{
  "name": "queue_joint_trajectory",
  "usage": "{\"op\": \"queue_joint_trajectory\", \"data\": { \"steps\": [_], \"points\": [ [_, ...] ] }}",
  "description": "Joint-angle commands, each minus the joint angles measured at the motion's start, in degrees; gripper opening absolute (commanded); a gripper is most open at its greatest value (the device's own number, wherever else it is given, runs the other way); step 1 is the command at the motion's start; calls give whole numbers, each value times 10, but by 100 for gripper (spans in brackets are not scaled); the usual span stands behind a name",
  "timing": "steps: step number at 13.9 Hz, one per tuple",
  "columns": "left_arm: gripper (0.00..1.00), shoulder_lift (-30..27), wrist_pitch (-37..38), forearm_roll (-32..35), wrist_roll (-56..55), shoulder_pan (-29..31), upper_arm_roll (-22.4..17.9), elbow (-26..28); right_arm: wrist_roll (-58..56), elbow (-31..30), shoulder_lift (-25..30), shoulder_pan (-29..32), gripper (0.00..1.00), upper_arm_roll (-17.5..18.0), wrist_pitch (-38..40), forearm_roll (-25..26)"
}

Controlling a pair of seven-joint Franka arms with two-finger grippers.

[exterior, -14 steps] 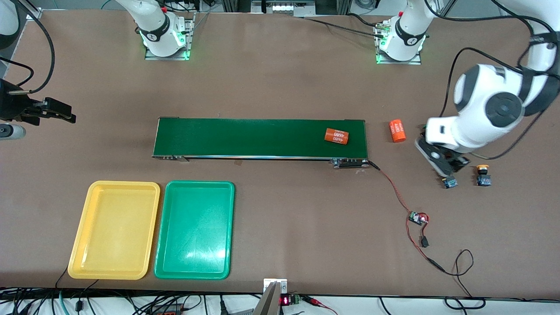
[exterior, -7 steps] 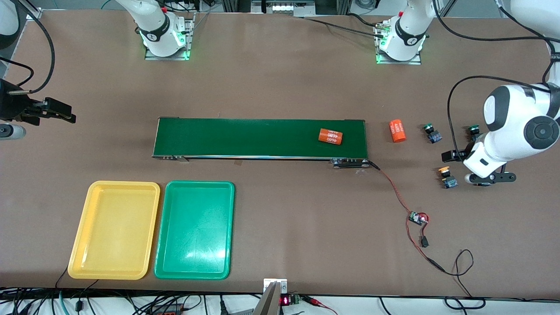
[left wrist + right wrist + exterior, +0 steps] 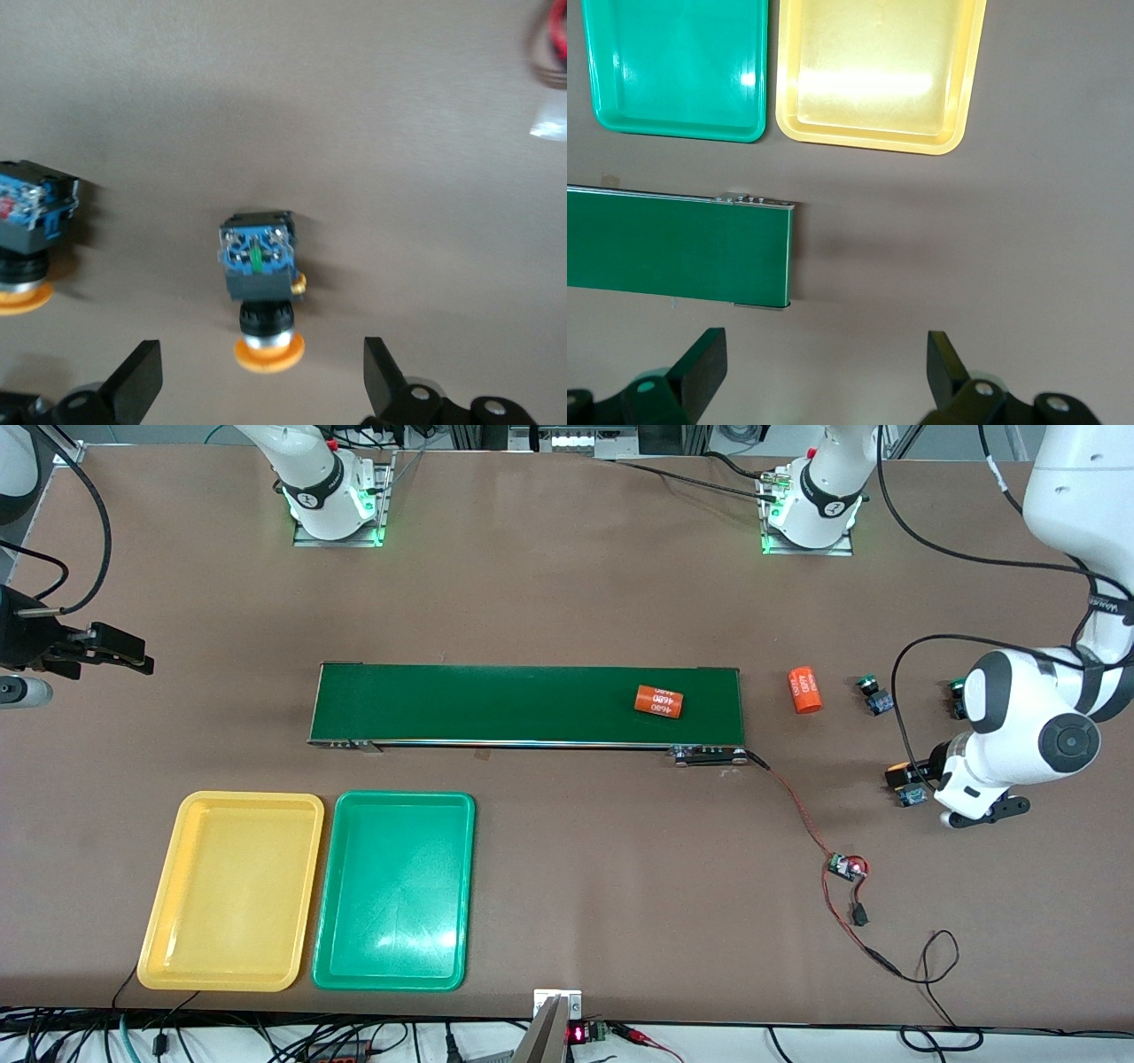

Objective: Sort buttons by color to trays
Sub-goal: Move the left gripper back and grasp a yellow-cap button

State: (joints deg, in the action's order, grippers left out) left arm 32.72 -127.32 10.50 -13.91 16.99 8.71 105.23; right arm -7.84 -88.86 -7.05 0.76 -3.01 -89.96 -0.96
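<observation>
Front view: left hand low over worktop at left arm's end, beside yellow-capped dark-bodied button; yellow plastic tray and green plastic tray bare, awaiting sorting.

Left wrist view: fingers spread wide, straddling button, likely lining up grasp.

Right wrist view: right hand wide apart, arm waits.

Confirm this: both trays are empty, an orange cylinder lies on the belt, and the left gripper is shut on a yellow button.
One thing is wrong: the left gripper is open, not shut on the yellow button. The left wrist view shows its fingers spread wide with the button lying on the table between them, untouched. The rest holds: the yellow tray and green tray are empty, and an orange cylinder lies on the belt.
</observation>
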Motion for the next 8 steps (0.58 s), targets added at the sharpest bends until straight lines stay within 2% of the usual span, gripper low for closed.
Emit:
{"op": "queue_joint_trajectory", "data": {
  "steps": [1, 8],
  "points": [
    [100, 31, 2, -5, 0, 12, 2, -34, -10, 5, -1, 2, 100, 0, 5, -10],
    [89, 43, -28, 1, 13, 12, 2, -25, -7, 5, -1, -1, 100, 1, 4, -10]
  ]
}}
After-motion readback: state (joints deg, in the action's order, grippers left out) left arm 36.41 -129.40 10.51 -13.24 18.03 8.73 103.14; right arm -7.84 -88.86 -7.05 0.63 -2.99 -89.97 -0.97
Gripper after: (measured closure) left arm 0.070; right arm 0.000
